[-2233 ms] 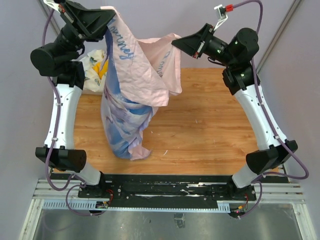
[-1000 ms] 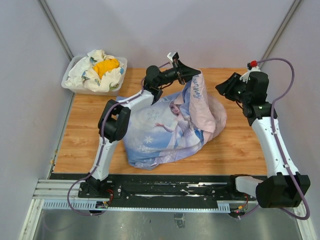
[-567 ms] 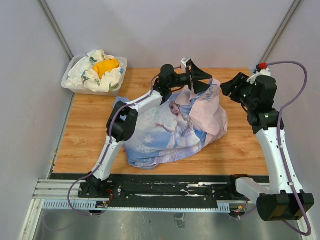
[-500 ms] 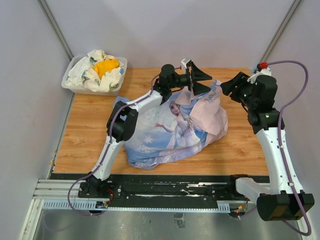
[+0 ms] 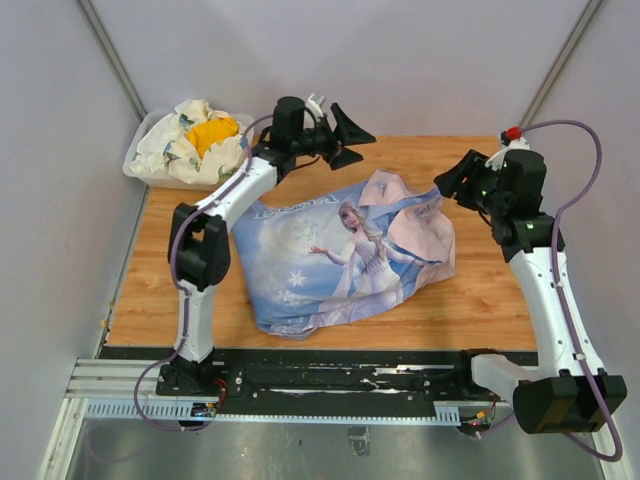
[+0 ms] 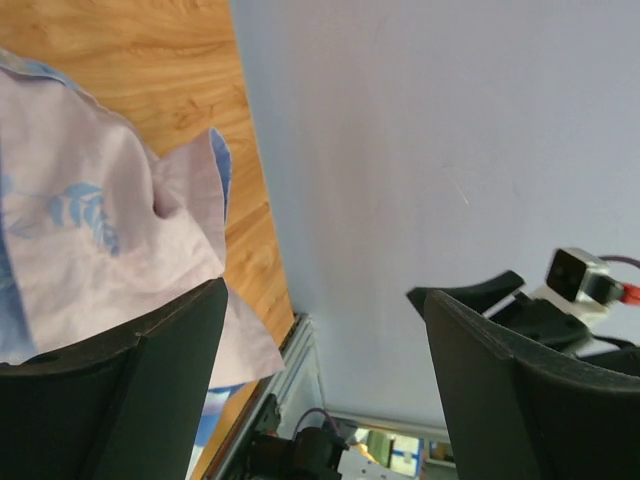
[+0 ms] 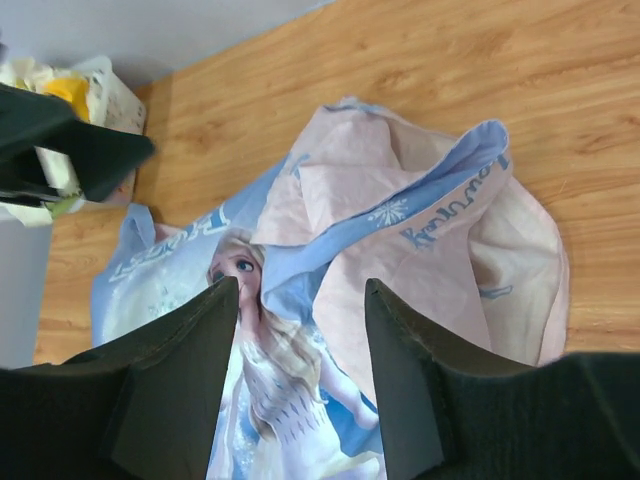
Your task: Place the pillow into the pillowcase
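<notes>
A large light-blue fabric pillowcase (image 5: 330, 265), printed with a blonde princess and snowflakes, lies crumpled in the middle of a wooden bench (image 5: 480, 300). Its right end is folded back, showing the pale pink reverse side (image 5: 425, 235). The body of the case looks plump, but the pillow itself cannot be seen.

The left arm (image 5: 197, 258) reaches across toward the far edge of the bench. The left jaws stand wide open in the air just beyond the case's far edge, holding nothing and clear of the fabric.

The right arm (image 5: 545, 270) bends in from the right side. The right jaws hang near the pink end of the case, parted, with nothing between them. The right wrist view looks down through that gap onto the folded-back end and its blue hem.

At the far left corner of the bench sits a white plastic bin (image 5: 130, 168) holding a white-and-yellow cloth bundle (image 5: 200, 135), near the case's far left corner.
</notes>
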Robot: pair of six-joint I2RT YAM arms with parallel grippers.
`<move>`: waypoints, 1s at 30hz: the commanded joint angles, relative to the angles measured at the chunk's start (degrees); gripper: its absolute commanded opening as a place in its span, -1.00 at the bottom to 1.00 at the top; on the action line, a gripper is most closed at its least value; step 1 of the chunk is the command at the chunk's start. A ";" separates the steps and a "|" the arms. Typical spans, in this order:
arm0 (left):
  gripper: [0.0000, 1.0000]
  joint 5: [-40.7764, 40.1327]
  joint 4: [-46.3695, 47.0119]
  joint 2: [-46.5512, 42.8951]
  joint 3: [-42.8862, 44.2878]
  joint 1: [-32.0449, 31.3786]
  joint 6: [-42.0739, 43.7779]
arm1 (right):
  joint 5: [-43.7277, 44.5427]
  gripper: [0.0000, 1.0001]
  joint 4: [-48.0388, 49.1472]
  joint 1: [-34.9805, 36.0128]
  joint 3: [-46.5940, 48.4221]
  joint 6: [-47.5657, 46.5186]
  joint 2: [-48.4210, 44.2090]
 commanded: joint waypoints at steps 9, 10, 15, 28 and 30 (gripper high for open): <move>0.70 -3.45 -5.25 -22.95 -22.72 5.35 12.31 | 0.21 0.16 -15.07 12.29 6.86 -8.78 20.12; 0.70 -3.12 -4.46 -24.70 -24.89 5.74 12.14 | 0.84 0.17 -15.94 12.70 7.52 -8.93 21.30; 0.70 -3.97 -4.18 -30.76 -33.50 7.07 12.92 | 4.97 0.10 -18.35 13.63 8.51 -8.86 26.32; 0.66 -8.54 -8.41 -43.93 -46.36 7.26 16.50 | 7.65 -0.12 -18.73 13.58 7.06 -7.01 31.83; 0.66 -8.48 -8.49 -45.56 -48.09 7.27 16.39 | 6.42 0.02 -16.98 13.57 5.37 -6.20 30.05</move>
